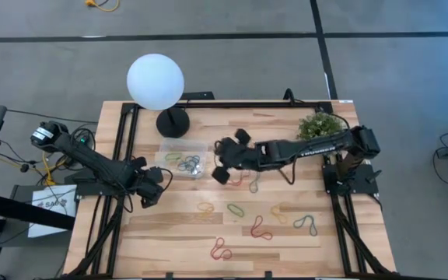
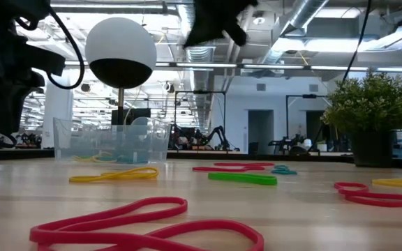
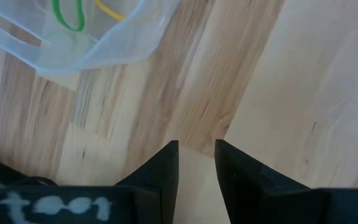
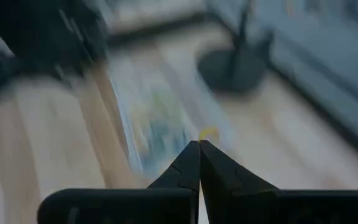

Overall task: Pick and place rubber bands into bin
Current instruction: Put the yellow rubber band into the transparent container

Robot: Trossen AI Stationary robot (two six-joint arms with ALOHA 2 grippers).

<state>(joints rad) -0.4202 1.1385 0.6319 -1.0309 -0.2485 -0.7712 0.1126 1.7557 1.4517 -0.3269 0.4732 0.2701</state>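
Right gripper [image 4: 199,147]: fingers pressed together, tips meeting; small yellow scrap seen at tips, hold on rubber band not confirmed. Bin [image 1: 180,159] located just beyond tips, with several bands inside; lamp base [image 1: 173,122] seen past it. Left gripper [image 3: 196,148]: fingers parted by narrow gap, nothing between; bare table [image 3: 272,93] beneath, bin corner ahead. Loose rubber bands [image 1: 261,229] scattered on table, well apart from both grippers.

An open-plan lab: exposed ceiling ducts [image 2: 306,28], another robot arm [image 2: 211,136] behind.
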